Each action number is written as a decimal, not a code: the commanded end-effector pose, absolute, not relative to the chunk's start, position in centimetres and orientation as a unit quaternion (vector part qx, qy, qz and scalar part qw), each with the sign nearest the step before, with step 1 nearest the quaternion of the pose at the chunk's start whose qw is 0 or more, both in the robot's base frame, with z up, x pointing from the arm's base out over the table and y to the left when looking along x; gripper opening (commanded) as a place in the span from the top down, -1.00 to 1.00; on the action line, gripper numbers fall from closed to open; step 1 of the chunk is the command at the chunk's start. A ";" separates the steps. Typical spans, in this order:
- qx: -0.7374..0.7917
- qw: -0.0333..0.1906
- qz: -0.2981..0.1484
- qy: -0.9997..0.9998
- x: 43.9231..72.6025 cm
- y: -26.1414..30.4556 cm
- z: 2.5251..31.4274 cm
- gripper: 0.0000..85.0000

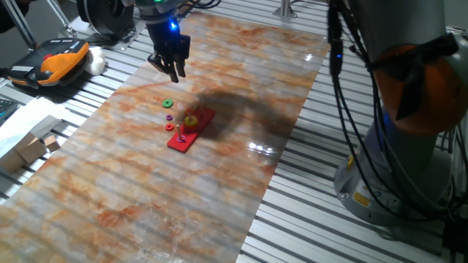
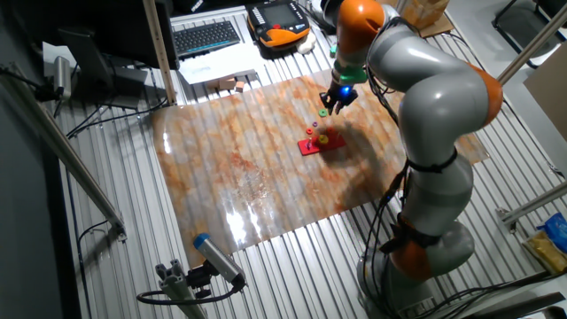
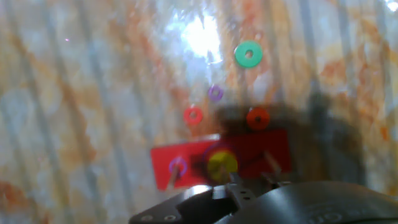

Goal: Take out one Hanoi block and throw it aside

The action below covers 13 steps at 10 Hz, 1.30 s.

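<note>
The green Hanoi block [image 1: 167, 104] lies flat on the marbled tabletop, apart from the red peg board [image 1: 191, 131]. It also shows in the hand view [image 3: 249, 55] and in the other fixed view [image 2: 324, 112]. My gripper [image 1: 174, 71] hovers above and in front of the block, empty, with its fingers nearly shut. A yellow ring [image 1: 191, 120] sits on the board's middle peg [image 3: 222, 163]. A small purple ring [image 3: 178, 166] sits on another peg.
A tiny purple ring [image 3: 215, 93], a red ring [image 3: 193, 116] and an orange-red ring [image 3: 257, 117] lie loose between the green block and the board. An orange teach pendant [image 1: 62, 58] and wooden blocks [image 1: 33, 146] lie off the mat at left.
</note>
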State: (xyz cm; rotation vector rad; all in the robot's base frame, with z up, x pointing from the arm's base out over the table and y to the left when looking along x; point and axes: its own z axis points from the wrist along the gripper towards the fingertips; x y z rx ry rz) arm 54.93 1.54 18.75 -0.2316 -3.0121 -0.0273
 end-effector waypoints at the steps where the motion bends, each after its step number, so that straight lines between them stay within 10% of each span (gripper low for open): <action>1: -0.077 0.058 -0.009 -0.995 52.2 2.4 19.0 0.60; 8: -0.053 0.006 0.029 -0.998 47.2 5.2 19.5 0.60; 13: -0.038 0.011 0.022 -0.999 47.2 5.1 19.6 0.60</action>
